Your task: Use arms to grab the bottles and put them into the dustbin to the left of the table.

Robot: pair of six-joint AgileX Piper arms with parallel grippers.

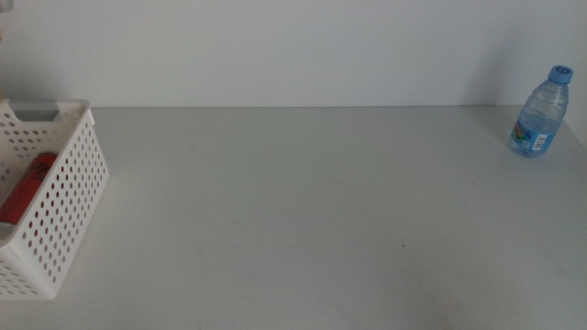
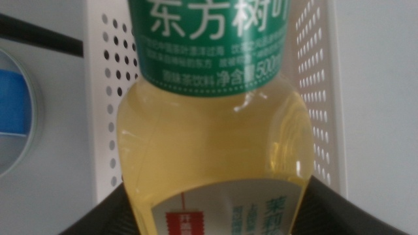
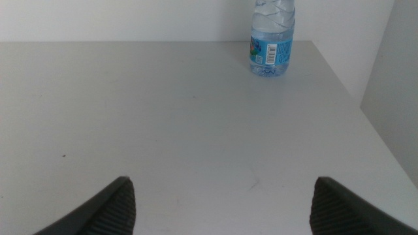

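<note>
The yellow tea bottle point(image 2: 215, 137) with its green-white label fills the left wrist view, and my left gripper point(image 2: 219, 219) is shut on it, one dark jaw on each side. Behind it is the white perforated dustbin point(image 2: 108, 98). In the middle view the dustbin point(image 1: 78, 183) stands at the table's left edge with the slim red can point(image 1: 27, 188) lying inside. The small clear water bottle point(image 1: 541, 115) with a blue cap stands upright at the far right. My right gripper point(image 3: 223, 196) is open and low over the table point(image 3: 163, 111), well short of the water bottle point(image 3: 272, 39). Neither arm shows in the middle view.
The grey table point(image 1: 303, 211) stretches wide between the dustbin and the water bottle. A white wall runs along its far edge. The table's right edge point(image 3: 353, 98) lies close beside the water bottle. A round grey and blue object point(image 2: 13, 111) and a black cable point(image 2: 39, 36) sit beside the dustbin.
</note>
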